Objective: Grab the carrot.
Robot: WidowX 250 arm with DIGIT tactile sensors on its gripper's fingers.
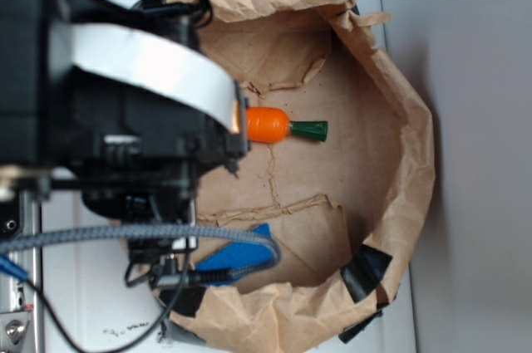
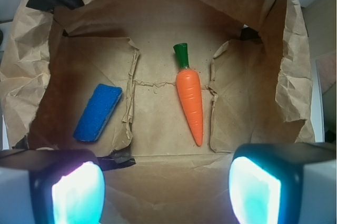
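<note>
The job has hardly started. On the left of the paper bag (image 2: 21, 76) floor lies a flat blue piece (image 2: 98, 112). To its right, in the middle, the carrot (image 2: 190, 103) lies flat and free, green stem pointing away. The fingers (image 2: 168, 192) are wide open and hold nothing; they hang near the carrot's tip, not touching. They must go down, then close on it.

Exterior view looks down from above; wrist view peers closer, both sharing the paper bag (image 1: 399, 203) (image 2: 158, 129) floor.
</note>
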